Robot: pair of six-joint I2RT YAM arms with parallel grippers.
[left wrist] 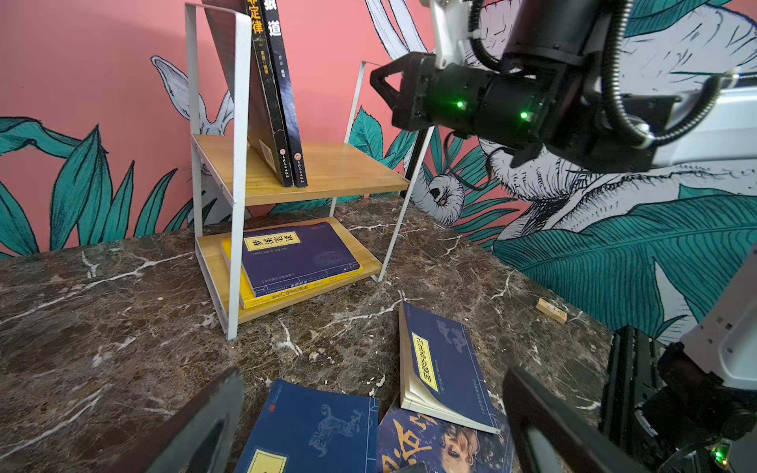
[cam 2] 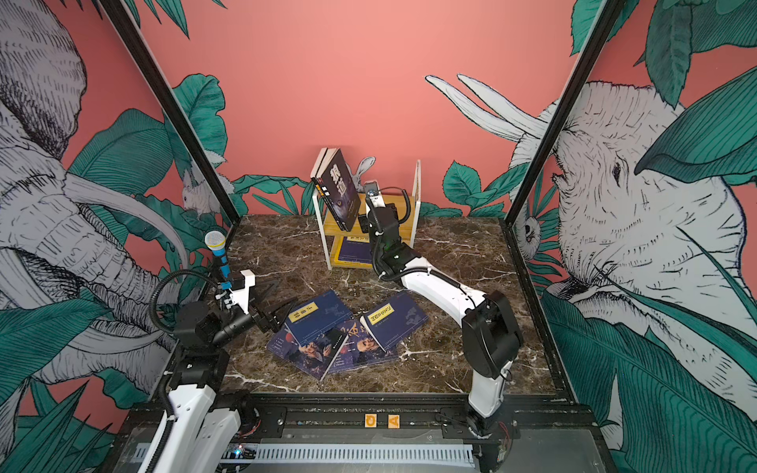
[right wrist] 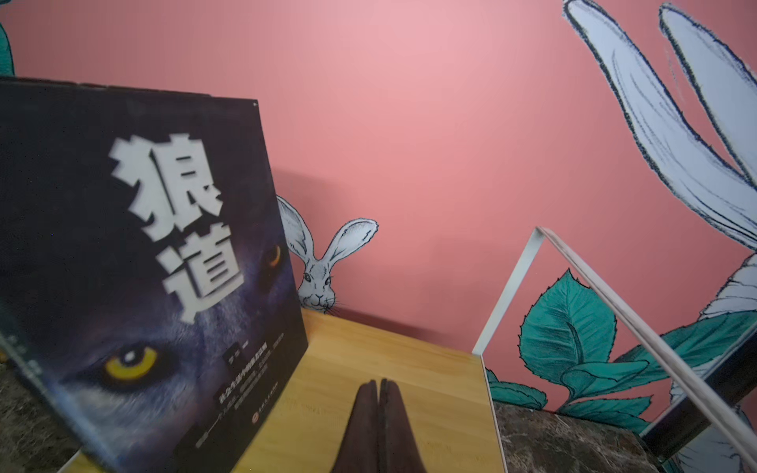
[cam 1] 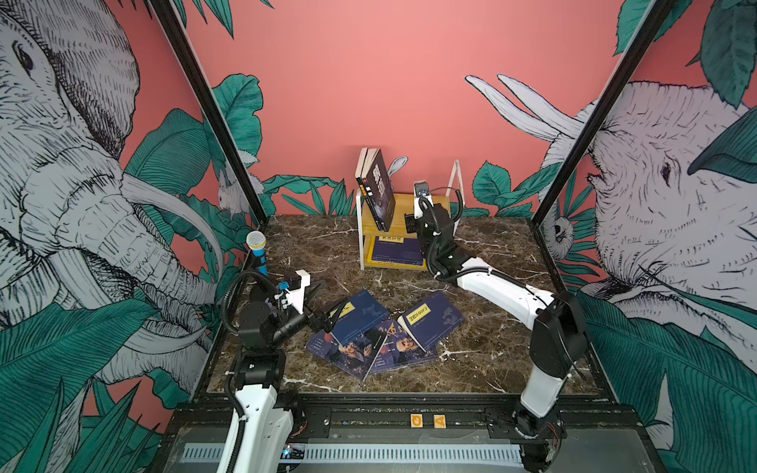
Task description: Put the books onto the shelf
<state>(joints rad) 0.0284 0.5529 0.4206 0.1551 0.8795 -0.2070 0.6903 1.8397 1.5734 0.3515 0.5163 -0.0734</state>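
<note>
While my right gripper hovers closed over the shelf, my left gripper, jaws apart, sits beside the navy books by the tabletop's front edge.

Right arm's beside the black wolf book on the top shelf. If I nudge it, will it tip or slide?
Likely steady toward the frame: the black wolf book leans on a second book propped against the white side of the shelf. Its foot sits on a smooth board, so a low push may slide it. Thin paperback, probably flexes.
</note>
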